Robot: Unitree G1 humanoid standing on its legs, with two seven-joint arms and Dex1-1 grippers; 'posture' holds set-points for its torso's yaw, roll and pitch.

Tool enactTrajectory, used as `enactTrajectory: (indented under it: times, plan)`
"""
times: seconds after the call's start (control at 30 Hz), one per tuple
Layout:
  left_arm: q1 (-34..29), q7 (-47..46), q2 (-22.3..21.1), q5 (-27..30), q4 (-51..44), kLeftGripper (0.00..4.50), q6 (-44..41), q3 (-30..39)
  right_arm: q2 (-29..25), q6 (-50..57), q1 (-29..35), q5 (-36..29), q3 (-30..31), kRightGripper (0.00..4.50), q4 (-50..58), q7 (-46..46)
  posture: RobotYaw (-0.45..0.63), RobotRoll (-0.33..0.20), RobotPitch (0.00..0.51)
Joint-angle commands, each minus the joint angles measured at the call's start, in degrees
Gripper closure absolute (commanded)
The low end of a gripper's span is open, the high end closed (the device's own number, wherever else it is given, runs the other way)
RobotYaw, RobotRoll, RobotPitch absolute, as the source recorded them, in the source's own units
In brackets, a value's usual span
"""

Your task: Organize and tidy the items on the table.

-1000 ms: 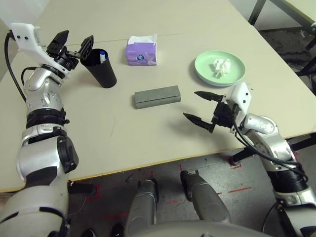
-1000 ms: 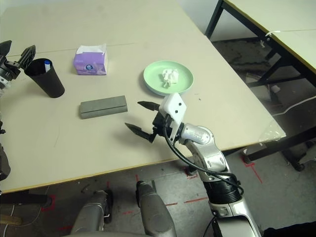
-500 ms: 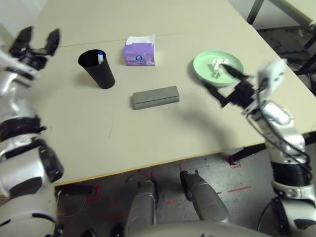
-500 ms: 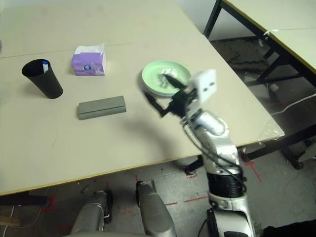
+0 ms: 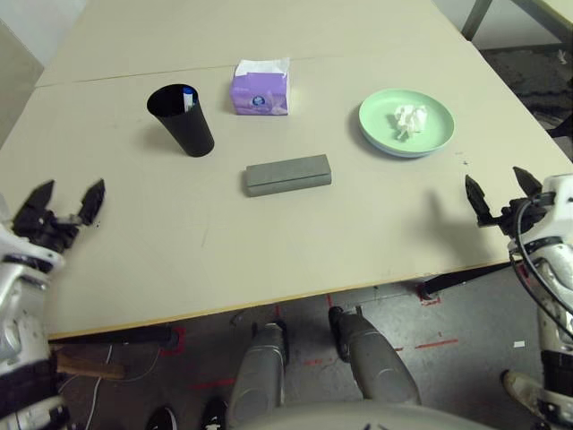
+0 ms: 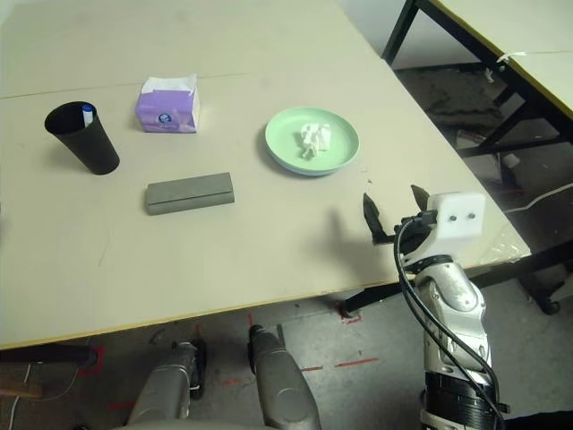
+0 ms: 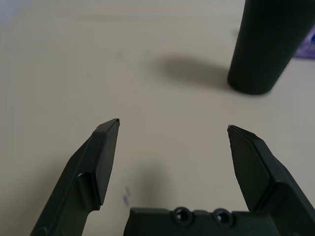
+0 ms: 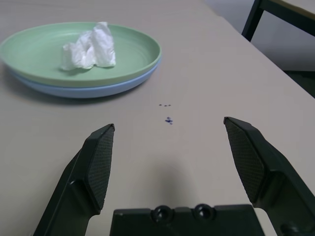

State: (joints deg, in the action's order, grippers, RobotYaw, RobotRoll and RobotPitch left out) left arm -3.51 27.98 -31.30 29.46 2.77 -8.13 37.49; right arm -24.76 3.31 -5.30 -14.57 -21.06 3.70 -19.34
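A black cup [image 5: 183,120] stands at the back left of the table [image 5: 179,242] with a blue-capped marker [image 5: 187,97] inside. Beside it is the purple tissue box [image 5: 260,89]. A grey glasses case [image 5: 287,175] lies in the middle. At the right, the green plate [image 5: 407,123] sits stacked on the light-blue plate [image 8: 88,91] and holds a crumpled white tissue [image 8: 90,45]. My left gripper [image 5: 66,205] is open over the table's left front edge, nothing in it. My right gripper [image 5: 497,190] is open at the right front edge, empty, short of the plates.
A thin seam [image 5: 134,75] crosses the table behind the cup and box. A dark-legged table [image 6: 501,81] stands to the right, with cables on the floor near it. The floor lies below the front edge.
Both arms have pulled back to the front of the table: the left from beside the cup, the right from near the case past the plates. Both grippers stayed open. The objects have not moved.
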Motion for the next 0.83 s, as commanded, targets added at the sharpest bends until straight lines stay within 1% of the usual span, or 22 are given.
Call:
enactTrajectory:
  times: [0.03,0.17,0.4,0.5,0.6,0.7,0.77,0.83]
  plan:
    - [-1.75,-1.75,1.33,-0.34,-2.98,0.05,-0.38,-0.27,0.33,-2.01,-0.92,-0.28,0.10,0.00,-1.44,-0.20,-0.13,0.000,0.276]
    - [-2.20,-2.38,1.12,-0.04,-3.27,0.05,-0.55,0.72,0.57,-2.05,-2.55,-0.26,0.83,0.00,-0.97,-0.01,-0.11,0.000,0.275]
    - [-3.02,-1.83,-0.76,-0.36,-2.50,0.05,-0.85,1.20,1.42,-0.15,-5.06,0.09,2.16,0.00,2.01,1.44,-0.10,0.000,0.283]
    - [-3.23,-1.32,-2.32,-0.70,-2.32,0.05,-1.40,1.22,2.05,0.96,-5.10,0.19,2.90,0.00,4.27,2.46,-0.08,0.000,0.294]
    - [-4.17,-2.23,-3.02,-0.18,-5.03,0.05,-2.84,1.83,1.53,1.64,-4.84,-0.57,2.56,0.00,5.02,1.96,-0.07,0.000,0.306]
    - [-4.59,-2.30,-3.23,0.07,-5.71,0.05,-3.45,2.00,1.43,1.48,-3.88,-0.88,2.09,0.00,5.48,1.57,-0.09,0.000,0.308]
    - [-4.07,-1.60,-3.89,0.07,-4.38,0.05,-3.39,2.15,1.44,1.83,-3.16,-0.89,1.81,0.00,6.60,1.93,-0.10,0.000,0.307]
    - [-2.21,-1.59,-3.94,0.02,-3.68,0.05,-3.18,1.32,1.55,1.98,-2.63,-0.96,1.55,0.00,7.24,2.30,-0.10,0.000,0.304]
